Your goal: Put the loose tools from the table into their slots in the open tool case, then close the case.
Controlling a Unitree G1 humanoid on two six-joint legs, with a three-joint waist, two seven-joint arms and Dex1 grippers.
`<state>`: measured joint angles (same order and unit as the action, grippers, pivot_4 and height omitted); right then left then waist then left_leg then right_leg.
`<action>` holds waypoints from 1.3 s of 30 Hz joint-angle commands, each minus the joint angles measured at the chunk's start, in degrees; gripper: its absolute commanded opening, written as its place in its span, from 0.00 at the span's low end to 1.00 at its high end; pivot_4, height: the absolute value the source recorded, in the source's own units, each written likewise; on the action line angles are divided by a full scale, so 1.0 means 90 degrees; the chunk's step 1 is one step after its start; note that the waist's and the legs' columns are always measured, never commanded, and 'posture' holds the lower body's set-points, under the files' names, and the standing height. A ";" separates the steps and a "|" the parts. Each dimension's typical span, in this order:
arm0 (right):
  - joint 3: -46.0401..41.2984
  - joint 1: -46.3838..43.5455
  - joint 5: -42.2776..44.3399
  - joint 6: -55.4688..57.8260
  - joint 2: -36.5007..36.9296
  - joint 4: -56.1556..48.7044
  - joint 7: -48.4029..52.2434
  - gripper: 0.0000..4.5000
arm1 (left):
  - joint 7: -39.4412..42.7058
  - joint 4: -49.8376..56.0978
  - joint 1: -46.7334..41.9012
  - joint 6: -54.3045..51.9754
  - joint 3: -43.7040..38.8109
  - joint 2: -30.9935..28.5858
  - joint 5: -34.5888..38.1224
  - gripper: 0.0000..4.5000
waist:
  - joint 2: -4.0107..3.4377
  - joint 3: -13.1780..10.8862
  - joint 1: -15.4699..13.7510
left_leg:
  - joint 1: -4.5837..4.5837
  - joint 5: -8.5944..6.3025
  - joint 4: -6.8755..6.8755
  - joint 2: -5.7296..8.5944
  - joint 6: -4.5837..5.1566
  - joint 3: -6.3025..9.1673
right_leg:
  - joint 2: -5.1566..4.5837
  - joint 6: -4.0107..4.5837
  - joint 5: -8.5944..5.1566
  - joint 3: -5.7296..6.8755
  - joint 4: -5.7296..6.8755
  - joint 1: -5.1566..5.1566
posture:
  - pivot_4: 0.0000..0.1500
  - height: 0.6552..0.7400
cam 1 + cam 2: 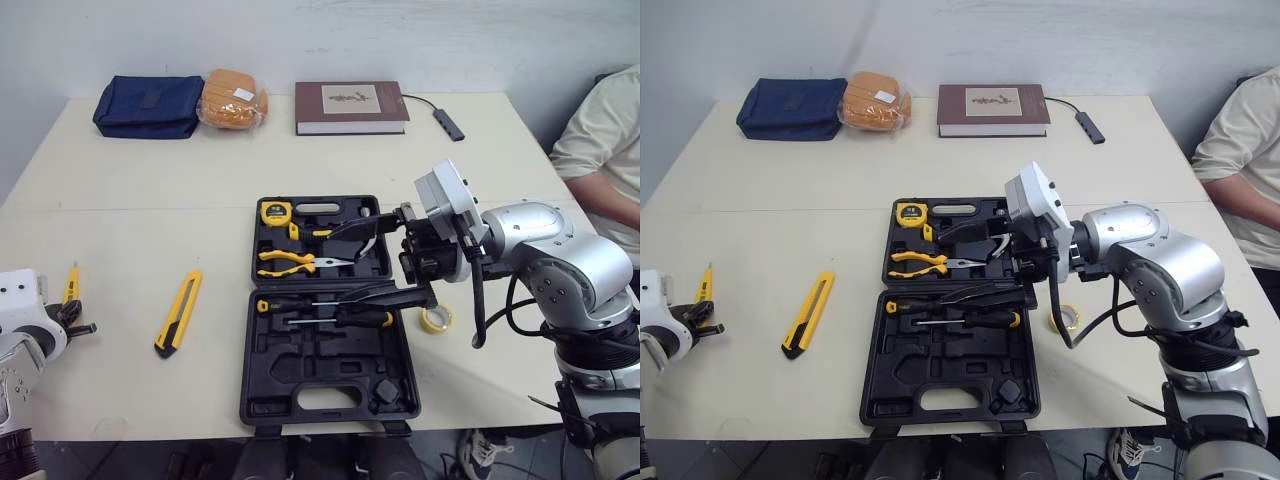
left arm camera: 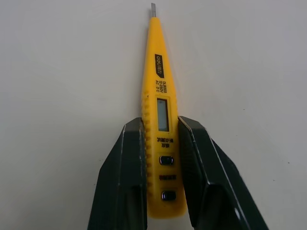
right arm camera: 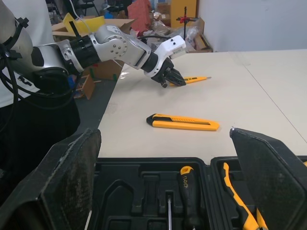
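Hidden/unclear first: on the slim yellow plastic voltage tester pen point(image 2: 156, 72) in the left wrist view, the print around its small display window is too small to read. Can't tell if it rests on the matte cream table point(image 1: 120, 240) or sits just above it.

The left gripper point(image 2: 160, 123) is clamped on the tester's body, one black finger on each side, with the flat metal tip pointing straight out ahead of the fingers.

The right gripper point(image 3: 164, 134) is spread wide with nothing in it, hovering above the open black moulded-plastic tool case point(image 1: 248, 350). Its two fingers cover part of the far half's slots, so I can't make out what sits there.

Visible in the case beneath that gripper:
- a yellow-and-black tape measure point(image 1: 275, 211)
- yellow-handled pliers point(image 1: 285, 262)
- black-handled screwdrivers with yellow caps point(image 1: 360, 318), lying across the near half by the hinge

The rest of the near half is empty shaped recesses.

The long flat yellow utility knife with a black edge point(image 1: 178, 313) lies loose on the table between the left gripper and the case, touching neither.

A small ring of pale yellow tape point(image 1: 436, 319) lies just beside the case, under the right wrist and partly behind its black cable.

Well beyond both grippers, along the far table edge:
- a soft navy fabric bag point(image 1: 148, 105)
- an orange bundle in clear wrap point(image 1: 233, 98), touching the bag
- a maroon hardcover book point(image 1: 350, 107)
- a small black adapter on a cable point(image 1: 448, 124)

A person in a pale shirt point(image 1: 605, 150) is cut off at the frame edge, out past the right arm.
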<state>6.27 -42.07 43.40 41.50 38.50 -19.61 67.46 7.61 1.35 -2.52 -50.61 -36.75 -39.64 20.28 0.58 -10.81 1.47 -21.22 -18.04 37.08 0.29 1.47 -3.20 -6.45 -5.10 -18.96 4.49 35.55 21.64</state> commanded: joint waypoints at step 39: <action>-0.1761 0.3213 0.0996 0.0937 0.2231 -0.2120 -0.0647 1.00 | 0.5636 0.2739 -0.3418 0.0228 0.6897 -0.1469 0.0228 0.07 | -0.0022 -0.0065 -0.0312 | -0.0037 0.0017 0.0040 0.0000 0.0032 0.0004 | 0.0021 -0.0018 0.0010 0.0003 -0.0042 -0.0015 | 1.00 1.00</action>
<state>-7.68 -13.20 50.99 50.03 57.88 -36.89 62.16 57.28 25.64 -32.81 -49.43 24.61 -53.14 23.53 0.38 -11.39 -1.34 -21.56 -17.90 37.43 0.29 1.76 -3.17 -6.26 -5.27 -18.87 4.51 35.16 21.51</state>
